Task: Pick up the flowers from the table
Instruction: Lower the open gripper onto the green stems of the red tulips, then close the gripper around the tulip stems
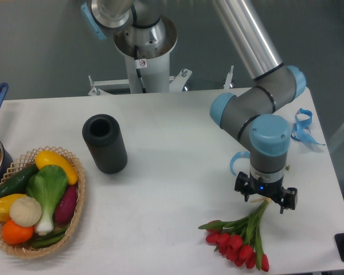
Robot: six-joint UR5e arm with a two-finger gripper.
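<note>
Poised open-jawed and empty over the stems of the red tulip bunch (241,239), the black two-finger gripper (266,200) seemingly risks pinching only a stray leaf.

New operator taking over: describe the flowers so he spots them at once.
On the white table, look at the near right corner, just below the arm's pincer. The flowers lie flat there: red tulip buds on green stems, the only red bunch around.

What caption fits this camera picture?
End effector poised over the stems of red flowers lying on the white table.
</note>
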